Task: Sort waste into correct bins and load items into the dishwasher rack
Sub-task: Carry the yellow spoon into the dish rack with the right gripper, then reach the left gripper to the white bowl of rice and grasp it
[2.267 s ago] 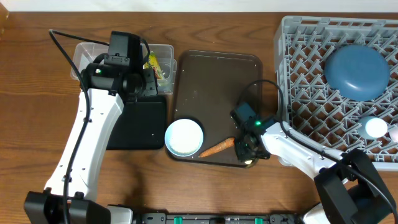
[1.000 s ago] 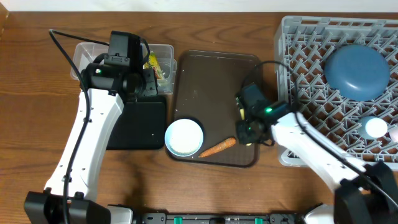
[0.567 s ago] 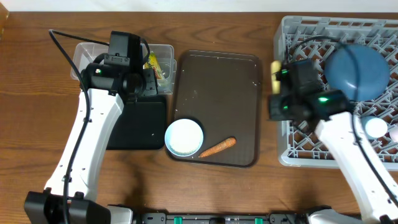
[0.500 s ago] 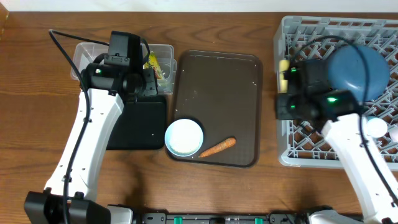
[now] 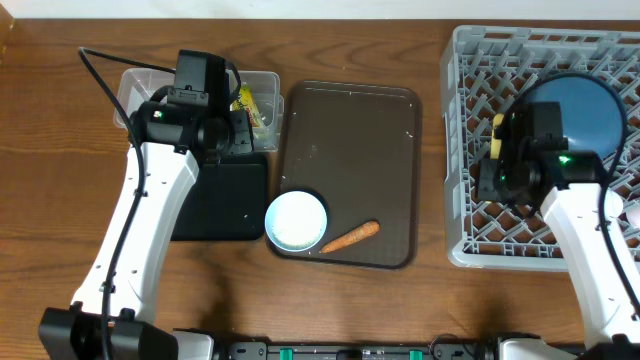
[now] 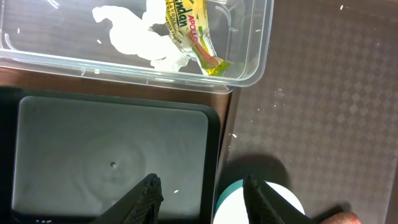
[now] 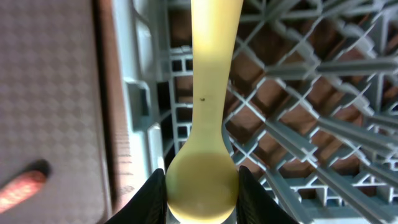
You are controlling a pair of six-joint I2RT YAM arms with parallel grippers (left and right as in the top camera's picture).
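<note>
My right gripper [image 5: 497, 150] is shut on the cream spoon [image 7: 205, 124], held above the left part of the grey dishwasher rack [image 5: 470, 60]; the rack's lattice [image 7: 298, 112] lies under the spoon. The dark blue dish [image 5: 578, 105] sits in the rack behind that arm. My left gripper [image 6: 202, 196] is open and empty over the black tray [image 6: 112, 155], by the clear tub [image 6: 252, 37] holding white tissue [image 6: 134, 37] and the yellow-green wrapper [image 6: 189, 34]. The white bowl [image 5: 296, 220] and the orange carrot stick [image 5: 350, 237] lie on the dark brown tray [image 5: 350, 140].
The brown tray sits between the black tray [image 5: 225, 200] and the rack. The tub [image 5: 135, 85] stands at the back left. A pale cup shows at the rack's right edge [image 5: 634, 212]. Wooden table surrounds everything.
My right arm lifted the spoon from the brown tray's front right and carried it right, over the rack. The carrot stick stays on the tray. The left arm has not moved.
</note>
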